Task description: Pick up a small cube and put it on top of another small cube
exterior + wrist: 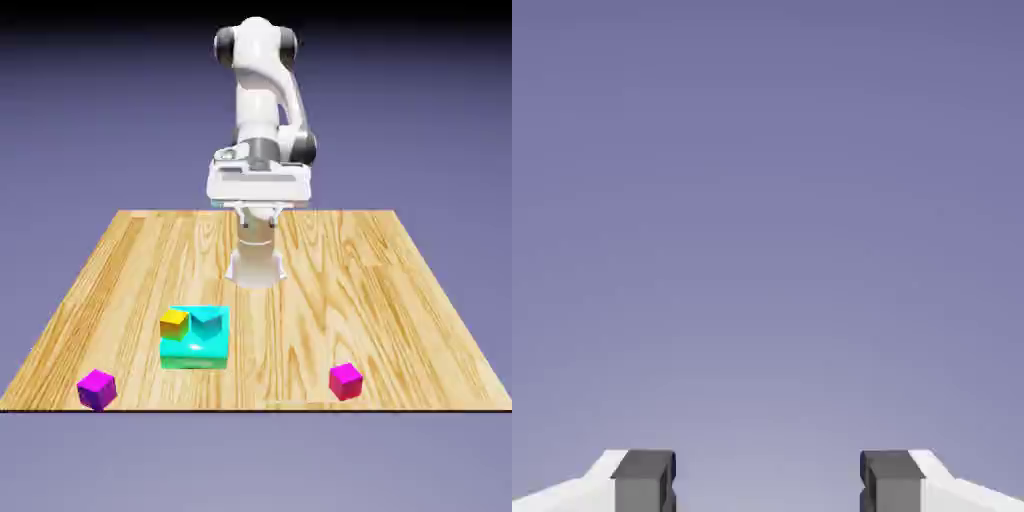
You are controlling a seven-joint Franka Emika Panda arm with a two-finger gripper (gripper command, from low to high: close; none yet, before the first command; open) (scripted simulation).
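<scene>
The small cube (96,388), magenta on top with violet-purple sides, rests near the table's front edge at the exterior view's left. Another small cube (174,323), yellow with orange sides, sits at the left rear of a flat teal block (195,350); whether it stands on or beside the block I cannot tell. My gripper (259,213) hangs high over the far middle of the table, well away from both cubes. In the hand view the gripper (768,482) is open, its grey fingertips (642,480) wide apart, with only the blue-violet backdrop between them.
A small teal cube (207,322) stands right next to the yellow one. A pinker magenta cube (345,380) lies near the front edge at the exterior view's right. The wooden table (400,290) ends just in front of the cubes.
</scene>
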